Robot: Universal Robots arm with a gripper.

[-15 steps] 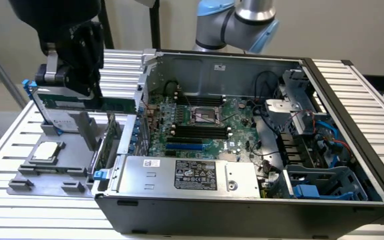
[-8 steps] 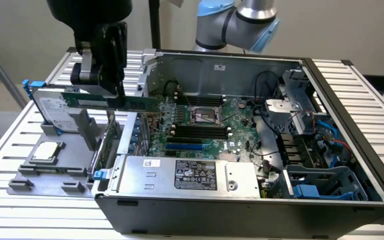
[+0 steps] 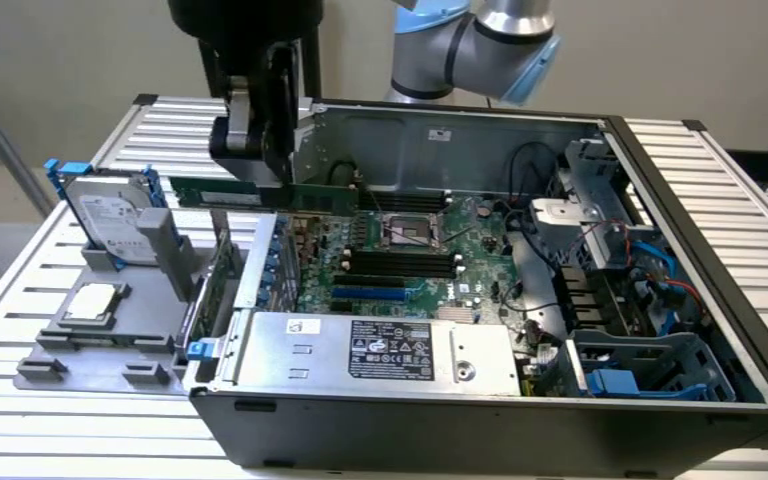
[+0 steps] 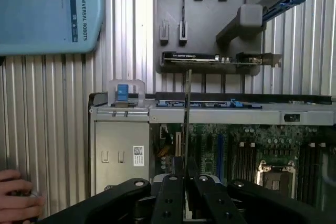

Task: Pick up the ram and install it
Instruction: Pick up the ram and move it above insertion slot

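The ram point(image 3: 307, 196) is a long green stick held level in the air above the open computer case's point(image 3: 491, 430) wall on the exterior view's left. My gripper point(image 3: 259, 178) hangs from above, shut on the stick's middle. In the wrist view the ram point(image 4: 187, 114) appears edge-on as a thin line running out from between my fingers point(image 4: 174, 195), over the case wall and the motherboard point(image 4: 262, 145). The black memory slots point(image 3: 391, 262) and a blue slot point(image 3: 377, 293) lie on the motherboard, lower than the stick and toward the exterior view's right of it.
A grey fixture tray point(image 3: 91, 345) beside the case holds a hard drive point(image 3: 107, 215) and a CPU chip point(image 3: 95, 302). An expansion card point(image 4: 210, 57) stands in the tray. The power supply point(image 3: 384, 350) and a blue drive cage point(image 3: 651, 370) fill the case's near side. A person's hand point(image 4: 16, 195) rests on the table.
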